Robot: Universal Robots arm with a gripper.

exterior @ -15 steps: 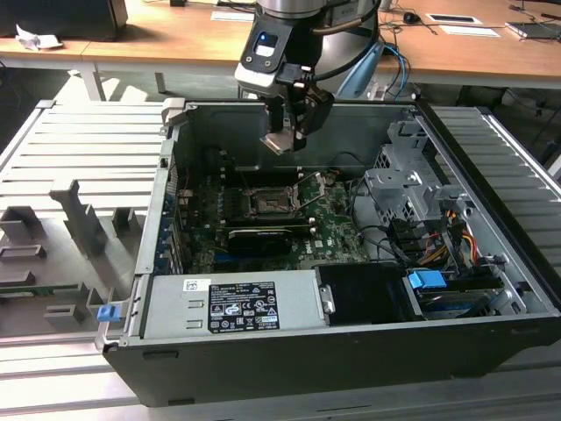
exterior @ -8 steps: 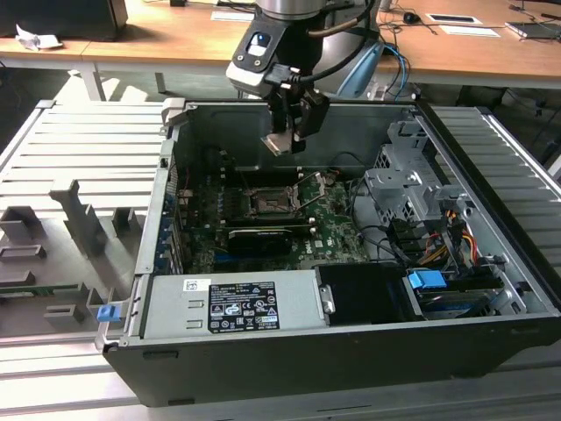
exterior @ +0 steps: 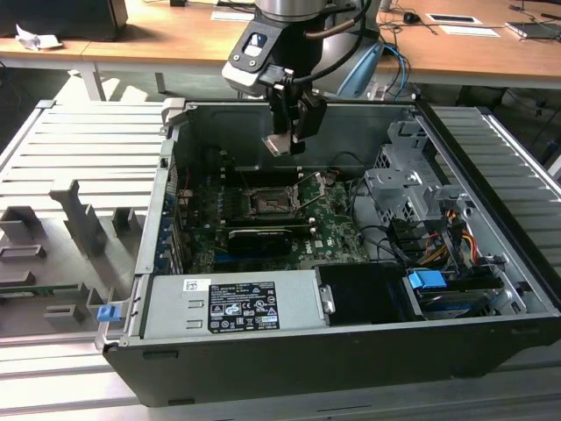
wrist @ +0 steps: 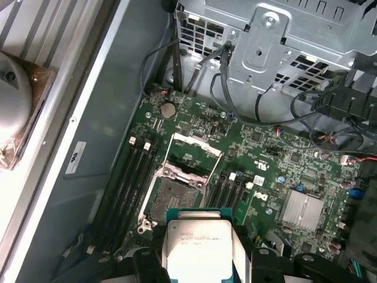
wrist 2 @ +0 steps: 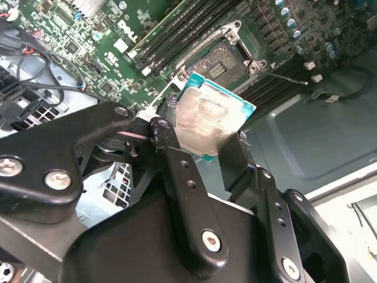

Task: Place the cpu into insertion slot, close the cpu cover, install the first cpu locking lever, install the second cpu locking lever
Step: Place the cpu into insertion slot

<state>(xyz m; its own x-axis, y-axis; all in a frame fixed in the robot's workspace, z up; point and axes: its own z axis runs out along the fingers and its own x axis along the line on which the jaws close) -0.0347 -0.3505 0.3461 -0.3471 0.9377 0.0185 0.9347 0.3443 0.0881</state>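
My claw [wrist 2: 199, 141] is clamped on the cpu [wrist 2: 212, 115], a finger on each of two opposite edges. I hold it tilted in the air inside the open case [exterior: 351, 377], clear of the board [exterior: 337, 235]. Its pale metal face carries a few lines of fine print, seen in the first wrist view, and a teal edge shows around it.

In the exterior view the slot [exterior: 270, 205] lies at 6 o'clock from the cpu, bare and dark. The cover [wrist: 191, 154] stands swung up at the slot's right edge. A thin lever [exterior: 307, 200] stands raised at 3 o'clock of the slot.

Further out at 6 o'clock is the grey power supply [exterior: 289, 294], with a black-and-white printed label [exterior: 241, 307] and a small white sticker [exterior: 197, 285]. The drive cage [exterior: 399, 180] is at 3 o'clock of the slot, and a blue clip [exterior: 428, 282] at 4 o'clock. The case sits on a ribbed grey tabletop [exterior: 513, 167].
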